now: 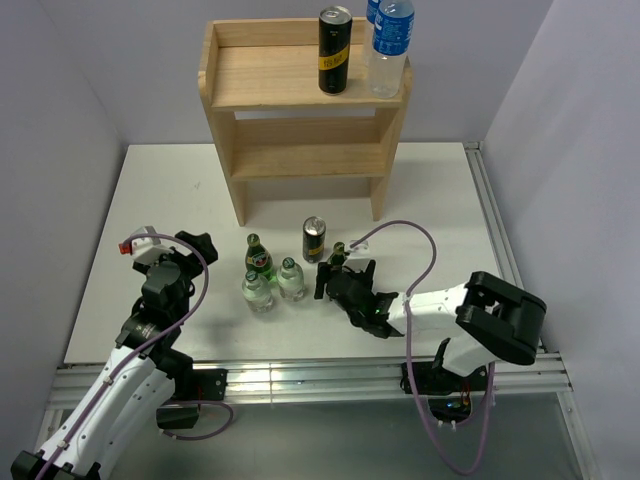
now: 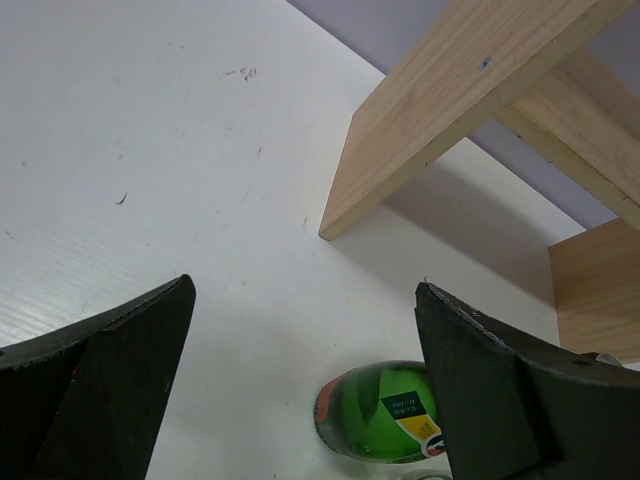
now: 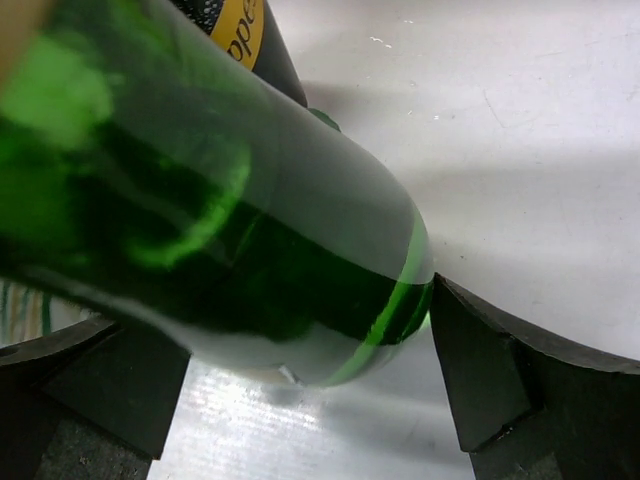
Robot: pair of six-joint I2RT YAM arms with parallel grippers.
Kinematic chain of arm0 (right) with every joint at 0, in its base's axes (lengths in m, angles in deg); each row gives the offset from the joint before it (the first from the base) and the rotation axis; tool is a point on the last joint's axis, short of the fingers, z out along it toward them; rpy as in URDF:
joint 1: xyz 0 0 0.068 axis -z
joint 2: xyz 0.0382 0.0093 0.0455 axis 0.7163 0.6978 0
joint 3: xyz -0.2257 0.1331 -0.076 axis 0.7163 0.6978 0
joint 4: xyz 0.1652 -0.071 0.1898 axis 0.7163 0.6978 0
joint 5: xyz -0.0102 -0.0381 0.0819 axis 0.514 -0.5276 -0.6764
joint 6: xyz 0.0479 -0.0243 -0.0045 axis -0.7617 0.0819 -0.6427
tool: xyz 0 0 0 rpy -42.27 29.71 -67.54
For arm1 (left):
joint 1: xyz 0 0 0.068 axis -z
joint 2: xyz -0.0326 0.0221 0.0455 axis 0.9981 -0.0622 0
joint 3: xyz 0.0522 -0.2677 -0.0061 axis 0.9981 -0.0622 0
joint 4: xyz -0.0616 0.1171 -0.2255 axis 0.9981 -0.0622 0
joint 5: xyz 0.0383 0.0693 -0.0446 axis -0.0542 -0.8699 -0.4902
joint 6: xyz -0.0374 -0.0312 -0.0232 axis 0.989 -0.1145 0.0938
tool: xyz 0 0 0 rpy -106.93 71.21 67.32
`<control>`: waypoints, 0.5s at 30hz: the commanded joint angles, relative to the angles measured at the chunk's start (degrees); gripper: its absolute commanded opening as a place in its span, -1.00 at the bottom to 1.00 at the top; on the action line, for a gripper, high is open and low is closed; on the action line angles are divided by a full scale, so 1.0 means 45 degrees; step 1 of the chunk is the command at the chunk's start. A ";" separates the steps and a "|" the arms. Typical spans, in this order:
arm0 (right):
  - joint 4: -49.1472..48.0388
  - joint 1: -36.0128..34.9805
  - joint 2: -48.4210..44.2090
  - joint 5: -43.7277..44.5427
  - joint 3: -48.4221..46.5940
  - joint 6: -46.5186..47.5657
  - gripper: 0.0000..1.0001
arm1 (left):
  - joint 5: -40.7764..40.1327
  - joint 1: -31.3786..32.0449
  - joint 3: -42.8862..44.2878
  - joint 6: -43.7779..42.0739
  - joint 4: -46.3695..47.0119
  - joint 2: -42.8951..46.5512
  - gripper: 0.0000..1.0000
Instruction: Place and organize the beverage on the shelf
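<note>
Dark green bottle [image 3: 250,230] is standing on the table [image 1: 450,200] in front of the shelf [image 1: 300,150]. Right gripper [image 3: 305,345] is straddling its base; can't tell if it's pinching. Needs a firm squeeze, then an upright lift clear of the small can [image 1: 314,238]. Left gripper [image 2: 305,290] is hanging spread.

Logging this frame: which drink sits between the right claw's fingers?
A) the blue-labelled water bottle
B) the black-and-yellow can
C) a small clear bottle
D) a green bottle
D: the right wrist view shows a green bottle filling the space between the fingers of the right claw, while the black-and-yellow can and the water bottle stand on the upper board of the shelf.
</note>
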 commanded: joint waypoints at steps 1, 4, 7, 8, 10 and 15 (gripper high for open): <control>-0.1515 0.0126 0.0489 0.1145 -0.0400 0.0168 0.99 | -0.0060 0.0053 -0.0108 0.0053 0.0323 0.0116 0.99; -0.1847 0.0243 0.0919 0.1264 -0.0537 0.0304 0.97 | -0.0098 0.0053 -0.0089 0.0033 0.0323 0.0077 0.99; -0.2179 0.0322 0.1251 0.1459 -0.0557 0.0363 0.84 | -0.0079 0.0053 -0.0089 0.0014 0.0362 -0.0021 0.99; -0.2354 0.0361 0.1387 0.1595 -0.0557 0.0402 0.77 | -0.0060 0.0053 -0.0089 0.0014 0.0382 -0.0040 0.99; -0.2608 0.0419 0.1525 0.1616 -0.0518 0.0441 0.41 | -0.0040 0.0053 -0.0089 -0.0006 0.0421 -0.0099 0.99; -0.2669 0.0556 0.1896 0.1635 -0.0635 0.0481 -0.39 | -0.0040 0.0053 -0.0050 -0.0025 0.0479 -0.0274 0.99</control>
